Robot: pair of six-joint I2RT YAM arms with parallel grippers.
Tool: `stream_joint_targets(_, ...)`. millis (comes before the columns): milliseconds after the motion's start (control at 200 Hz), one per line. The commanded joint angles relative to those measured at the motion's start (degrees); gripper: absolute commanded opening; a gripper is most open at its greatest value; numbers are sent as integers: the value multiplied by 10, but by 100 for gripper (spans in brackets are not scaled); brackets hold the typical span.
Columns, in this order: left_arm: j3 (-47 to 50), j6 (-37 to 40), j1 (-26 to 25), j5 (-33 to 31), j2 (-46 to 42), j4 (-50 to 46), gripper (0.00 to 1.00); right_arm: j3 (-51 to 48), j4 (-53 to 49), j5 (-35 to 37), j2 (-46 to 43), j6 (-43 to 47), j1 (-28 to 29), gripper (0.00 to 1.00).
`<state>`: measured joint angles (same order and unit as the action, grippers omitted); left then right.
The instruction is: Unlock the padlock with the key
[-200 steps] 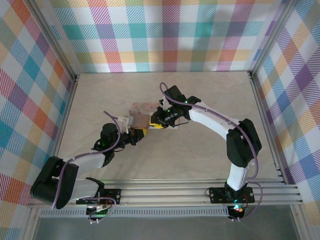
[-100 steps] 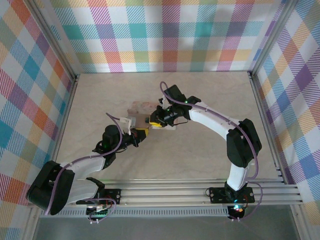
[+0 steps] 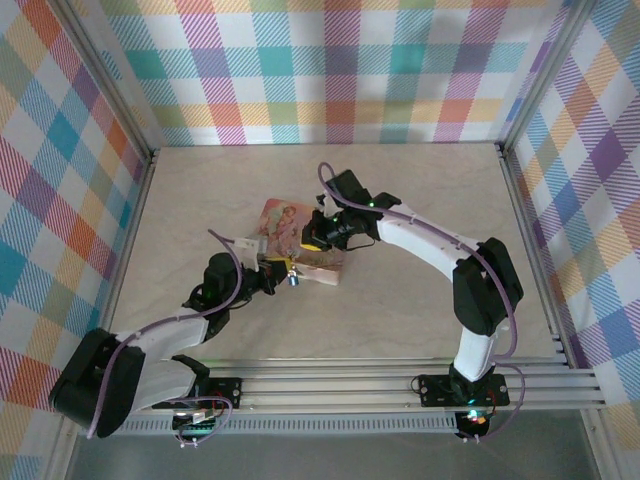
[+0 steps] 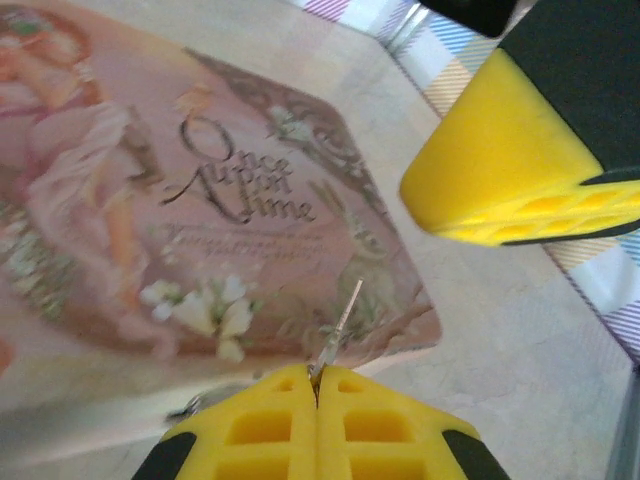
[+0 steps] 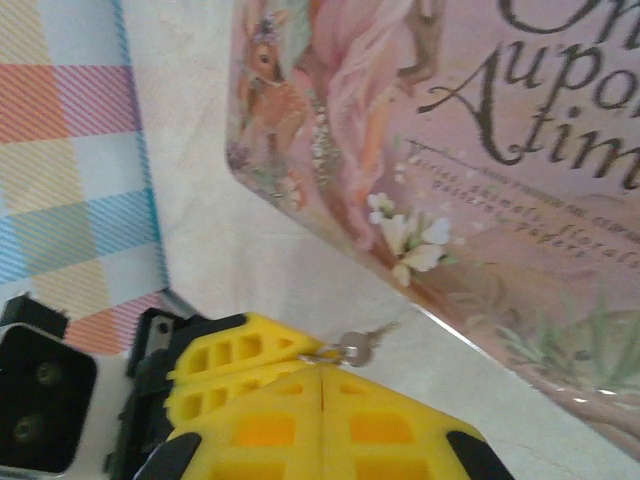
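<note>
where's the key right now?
In the left wrist view, the key is pinched in the left tool, its blade pointing at the corner of the pink tin.

**What is slipping out of sight**

From the left wrist, the pink tin box [image 4: 200,200] is running off the left and top edges, its near side blurring. By the box's corner the key [image 4: 339,328] is showing as a thin sliver, its head sitting just beyond the pressed-together pads of the left gripper [image 4: 318,385]. From the right wrist the box is spilling past the top and right edges.
</note>
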<state>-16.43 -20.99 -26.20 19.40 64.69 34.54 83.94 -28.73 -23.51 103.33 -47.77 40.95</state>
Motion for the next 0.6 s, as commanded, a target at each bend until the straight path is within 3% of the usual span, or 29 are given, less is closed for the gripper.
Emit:
stream_joint_targets(0,32,1,-5,-67,-66,-89,0,19,-51,88,-19,60,43,0)
stream_joint_targets(165,72,-11,-4,-100,-192,-192,0,-26,-47,148,-15,85,103,0)
stream_joint_targets(340,100,-37,-2,-114,-306,-252,0,-90,-27,172,-3,100,114,0)
stream_joint_targets(595,95,-38,-3,-111,-305,-257,0,-97,-22,249,16,167,90,0)
